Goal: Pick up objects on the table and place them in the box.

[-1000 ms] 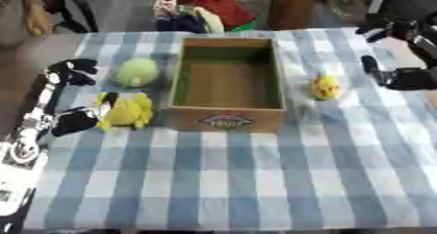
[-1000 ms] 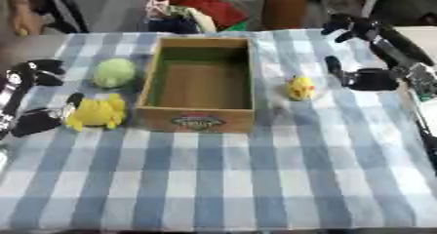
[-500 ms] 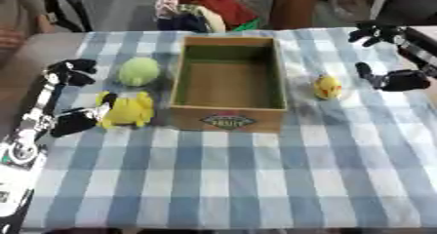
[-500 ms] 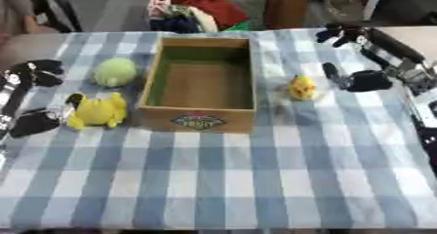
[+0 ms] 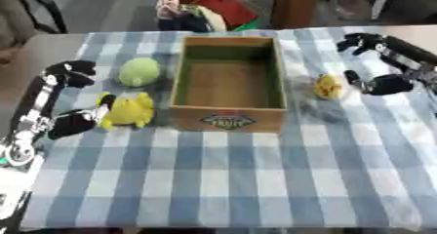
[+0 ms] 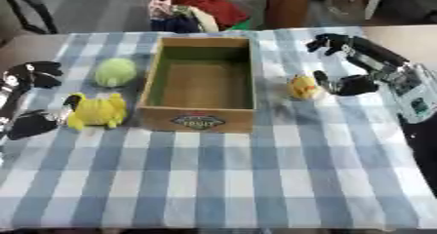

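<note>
An open cardboard box (image 5: 227,82) with a green inside stands mid-table and holds nothing. Left of it lie a round green toy (image 5: 139,71) and, nearer, a yellow plush toy (image 5: 129,111). A small yellow toy (image 6: 302,87) lies just right of the box. My right hand (image 6: 376,65) is open right beside that toy, fingers spread above it and the thumb low at its right, apart from it. My left hand (image 5: 39,99) is open at the table's left edge, its thumb close to the yellow plush and its fingers near the green toy.
A blue-and-white checked cloth (image 5: 222,179) covers the table. A heap of coloured fabric (image 5: 205,9) and a brown object (image 5: 294,4) sit beyond the far edge. The near half of the cloth carries nothing.
My right hand has shifted a little left and down, closer to the small yellow toy. The left hand and the toys have stayed put.
</note>
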